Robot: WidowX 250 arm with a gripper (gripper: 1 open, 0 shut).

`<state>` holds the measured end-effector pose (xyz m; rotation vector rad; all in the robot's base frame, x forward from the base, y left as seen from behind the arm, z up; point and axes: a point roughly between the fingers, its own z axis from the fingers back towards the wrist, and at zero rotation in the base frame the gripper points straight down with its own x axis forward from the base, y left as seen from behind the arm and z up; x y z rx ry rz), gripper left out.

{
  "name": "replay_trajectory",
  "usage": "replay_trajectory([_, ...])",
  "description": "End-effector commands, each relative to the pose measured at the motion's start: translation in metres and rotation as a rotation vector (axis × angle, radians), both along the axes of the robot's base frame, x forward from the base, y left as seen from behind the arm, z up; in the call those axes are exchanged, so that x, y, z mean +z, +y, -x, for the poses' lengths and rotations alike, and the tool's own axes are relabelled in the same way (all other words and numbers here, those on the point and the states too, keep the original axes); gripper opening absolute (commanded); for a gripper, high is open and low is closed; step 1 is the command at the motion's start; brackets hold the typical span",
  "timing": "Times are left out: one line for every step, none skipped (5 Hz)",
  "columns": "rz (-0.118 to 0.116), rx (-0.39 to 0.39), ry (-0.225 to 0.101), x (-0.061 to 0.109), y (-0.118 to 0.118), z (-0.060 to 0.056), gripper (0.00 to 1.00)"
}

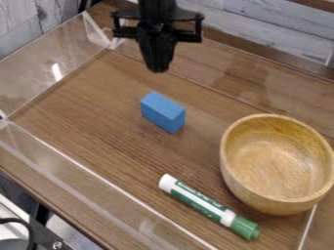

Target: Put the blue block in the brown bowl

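Observation:
The blue block (163,111) lies on the wooden table (86,109), left of the middle, with nothing touching it. My gripper (159,64) hangs well above and behind the block, pointing straight down, and holds nothing. Its dark fingers merge into one mass, so no gap between them can be made out. The brown bowl (235,140) stands at the right, empty, a short way right of and nearer than the block.
A white-and-green marker (209,206) lies near the front edge, left of the bowl. Low clear plastic walls (53,70) run around the table.

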<state>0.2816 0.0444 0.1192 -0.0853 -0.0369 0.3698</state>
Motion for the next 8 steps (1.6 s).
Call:
replay_trajectory([-0.01, 0.012, -0.041, 0.0, 0.001, -0.005, 1.0])
replay_trajectory([-0.012, 0.014, -0.048, -0.011, 0.002, -0.006, 1.0])
replay_trajectory([-0.01, 0.057, -0.055, -0.023, 0.002, -0.006, 1.0])
replay_trajectory([-0.007, 0.088, -0.063, -0.035, 0.003, -0.006, 1.0])
replay_trajectory([-0.001, 0.117, -0.068, -0.044, 0.003, -0.007, 1.0])
replay_trajectory([0.004, 0.132, -0.074, -0.053, 0.003, -0.008, 1.0])
replay_trajectory([0.007, 0.141, -0.078, -0.061, 0.003, -0.009, 1.0])
replay_trajectory([0.011, 0.15, -0.086, -0.068, 0.003, -0.01, 1.0])
